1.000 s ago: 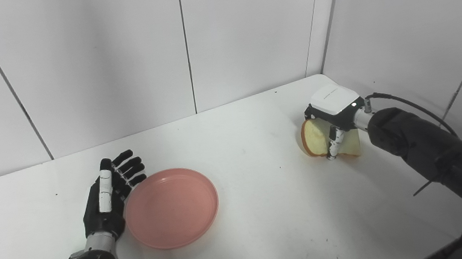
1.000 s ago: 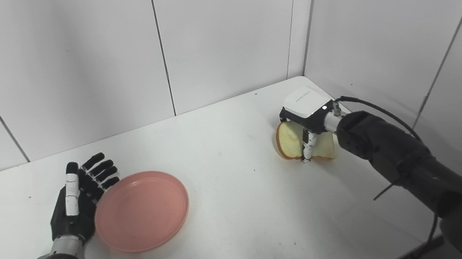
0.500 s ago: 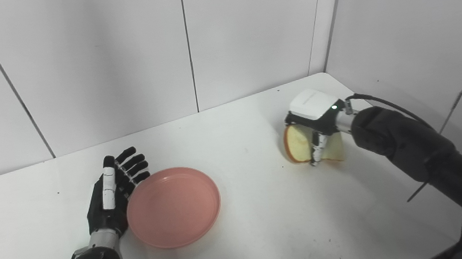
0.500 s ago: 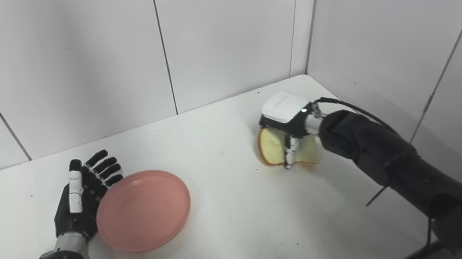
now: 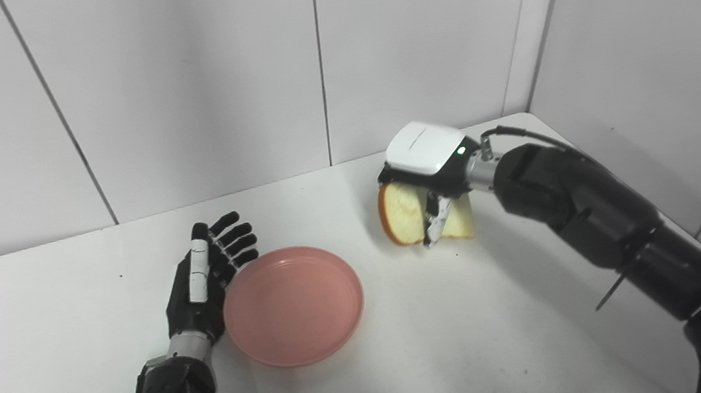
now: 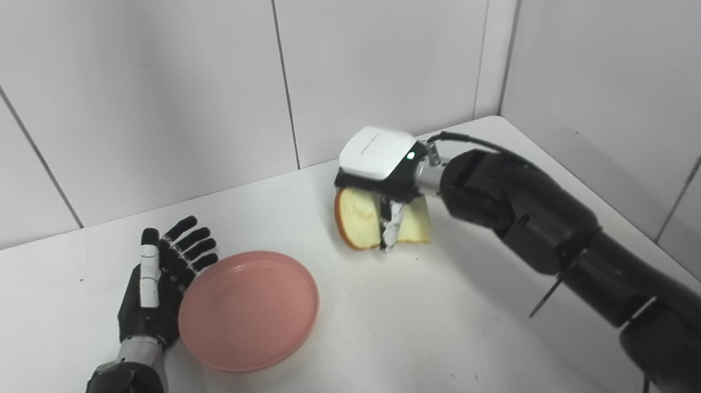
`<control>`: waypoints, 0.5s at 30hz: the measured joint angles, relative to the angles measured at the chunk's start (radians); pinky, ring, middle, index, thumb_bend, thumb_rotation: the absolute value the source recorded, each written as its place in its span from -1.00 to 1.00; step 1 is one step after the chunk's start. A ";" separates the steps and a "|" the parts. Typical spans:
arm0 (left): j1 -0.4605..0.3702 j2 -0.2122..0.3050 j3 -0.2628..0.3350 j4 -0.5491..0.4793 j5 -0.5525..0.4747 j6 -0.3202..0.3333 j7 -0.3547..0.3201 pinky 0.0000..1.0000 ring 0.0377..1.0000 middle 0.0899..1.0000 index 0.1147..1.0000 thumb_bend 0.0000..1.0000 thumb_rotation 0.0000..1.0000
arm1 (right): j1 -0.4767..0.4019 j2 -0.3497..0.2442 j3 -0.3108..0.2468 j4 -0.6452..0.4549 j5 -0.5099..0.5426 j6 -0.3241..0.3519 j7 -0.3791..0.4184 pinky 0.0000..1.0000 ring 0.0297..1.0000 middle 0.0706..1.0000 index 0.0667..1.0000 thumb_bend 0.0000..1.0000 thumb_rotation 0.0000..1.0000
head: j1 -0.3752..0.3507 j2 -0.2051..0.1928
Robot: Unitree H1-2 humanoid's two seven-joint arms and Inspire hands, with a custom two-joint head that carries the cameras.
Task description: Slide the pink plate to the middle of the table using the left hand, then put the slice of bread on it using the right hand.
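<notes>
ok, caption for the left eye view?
Right hand carries the bread slice toward the pink plate; open left hand rests beside it.

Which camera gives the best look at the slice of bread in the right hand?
The left eye view, slightly: the slice of bread looks a bit larger there, its pale face and crust showing beside the right hand gripping it. The right eye view shows the same slice, similarly part-covered by fingers.

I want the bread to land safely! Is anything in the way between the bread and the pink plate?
No. The right robot hand holds the bread, and only bare white table lies between it and the pink plate.
</notes>
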 measured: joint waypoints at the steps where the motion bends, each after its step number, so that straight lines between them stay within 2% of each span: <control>1: -0.003 -0.004 -0.001 0.004 0.001 -0.002 0.005 0.40 0.40 0.34 0.33 0.72 0.69 | 0.000 0.009 0.000 -0.005 0.000 -0.001 0.003 -0.57 -0.47 -0.34 -0.11 0.03 -0.68 | 0.000 0.000; 5: -0.013 -0.015 -0.003 0.024 0.016 -0.013 0.019 0.41 0.34 0.27 0.32 0.73 0.66 | -0.004 0.054 0.001 -0.021 0.002 -0.002 0.015 -0.58 -0.48 -0.36 -0.12 0.04 -0.68 | 0.046 0.005; 11: -0.037 -0.042 -0.004 0.064 0.024 -0.033 0.044 0.41 0.36 0.28 0.31 0.78 0.63 | -0.023 0.119 0.005 -0.018 0.008 -0.002 0.023 -0.63 -0.54 -0.40 -0.13 0.04 -0.68 | 0.094 0.008; 15: -0.050 -0.058 -0.004 0.090 0.024 -0.042 0.048 0.42 0.39 0.33 0.31 0.79 0.63 | -0.053 0.163 0.027 -0.014 0.018 -0.003 0.045 -0.60 -0.50 -0.38 -0.13 0.04 -0.68 | 0.124 0.008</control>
